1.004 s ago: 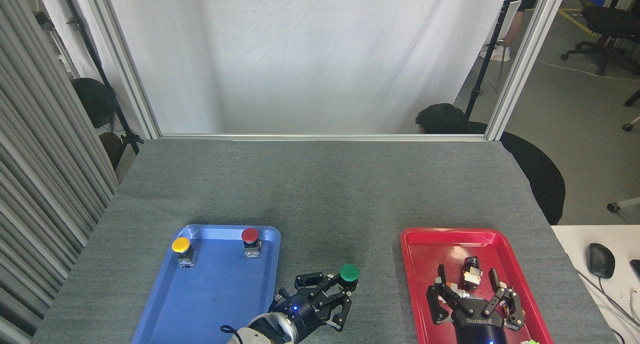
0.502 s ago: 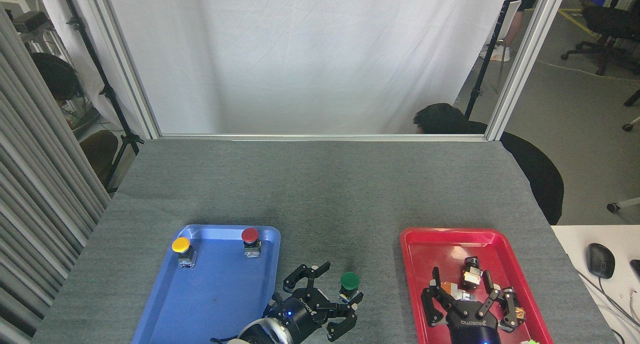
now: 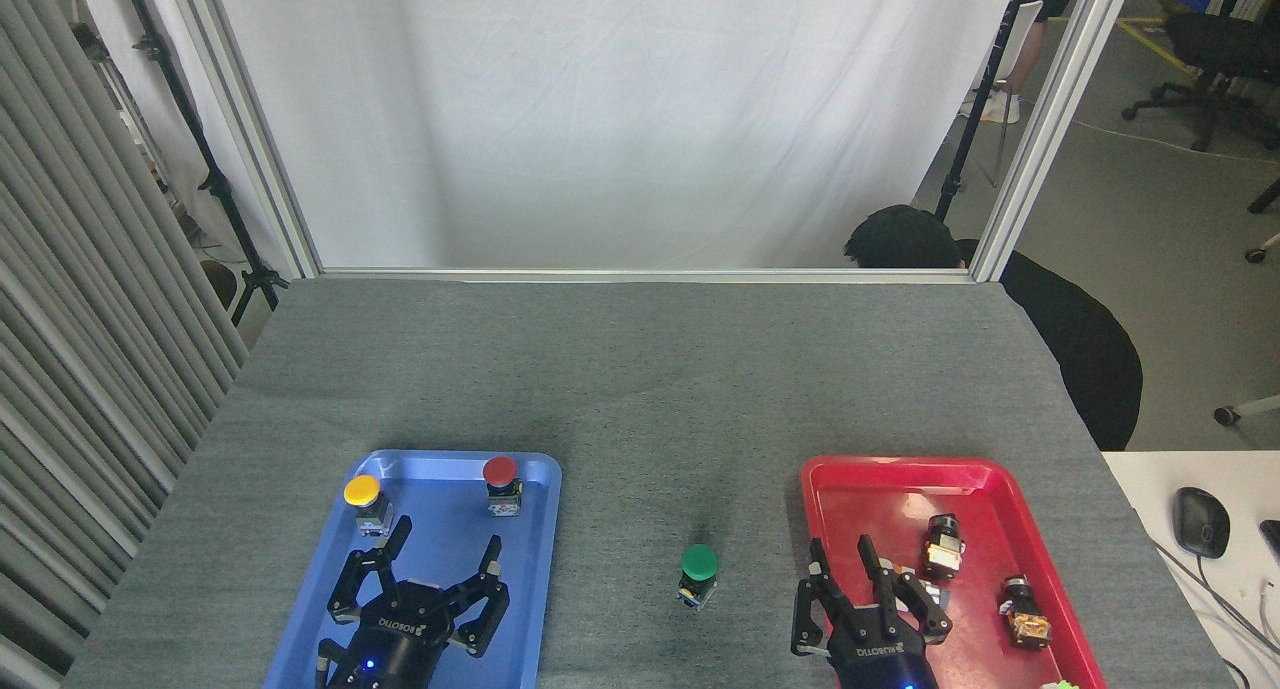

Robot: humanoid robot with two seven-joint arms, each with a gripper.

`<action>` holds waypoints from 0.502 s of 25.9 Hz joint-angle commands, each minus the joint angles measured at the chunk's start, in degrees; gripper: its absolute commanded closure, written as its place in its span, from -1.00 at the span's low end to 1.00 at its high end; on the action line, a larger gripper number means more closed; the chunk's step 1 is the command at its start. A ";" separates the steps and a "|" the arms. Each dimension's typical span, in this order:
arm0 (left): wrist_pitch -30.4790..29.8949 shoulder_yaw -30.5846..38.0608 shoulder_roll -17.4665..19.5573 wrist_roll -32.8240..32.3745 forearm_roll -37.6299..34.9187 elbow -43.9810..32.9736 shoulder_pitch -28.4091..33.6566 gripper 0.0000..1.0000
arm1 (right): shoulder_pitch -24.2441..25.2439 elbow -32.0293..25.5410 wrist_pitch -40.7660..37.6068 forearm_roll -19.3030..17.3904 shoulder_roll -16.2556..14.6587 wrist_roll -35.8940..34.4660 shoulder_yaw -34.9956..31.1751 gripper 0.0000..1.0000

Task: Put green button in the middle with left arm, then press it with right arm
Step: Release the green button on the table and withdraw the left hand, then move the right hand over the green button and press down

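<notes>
Between two trays, on the bare grey cloth [image 3: 640, 389], stands the green button [image 3: 698, 573], upright and alone, nothing touching it. It sits nearer the red tray [image 3: 830, 489] than the blue tray [image 3: 540, 529], level with their near halves.

Left of the green button, the blue tray holds two buttons along its far edge: one yellow button [image 3: 364, 501] at the far left corner and one red button [image 3: 501, 483] at the far right corner. The left gripper [image 3: 418, 569] hangs over this tray's near half, its two fingers spread wide and grasping nothing.

Right of the green button, the right gripper [image 3: 858, 579] is over the red tray's left rim, near the button but apart from it. Its fingers point away from me, close together and nearly parallel; I cannot tell whether they are clenched. Nothing shows between them.

The red tray holds three small capless button blocks: two [image 3: 941, 547] near its middle, one [image 3: 1025, 621] toward its right near corner. A scrap of something green [image 3: 1062, 685] shows at the tray's near edge.

Beyond the cloth's far right corner, one person [image 3: 905, 241] in black is partly visible.
</notes>
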 commanded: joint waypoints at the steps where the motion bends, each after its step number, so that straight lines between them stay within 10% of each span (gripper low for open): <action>1: -0.07 1.92 1.31 0.58 1.85 0.20 0.98 -0.99 | -0.29 1.59 -1.30 1.75 0.88 -0.14 2.17 1.00; 13: -1.12 2.01 1.75 0.49 2.12 0.82 0.98 -0.99 | -3.28 4.40 -0.95 3.24 3.17 -0.40 6.74 1.00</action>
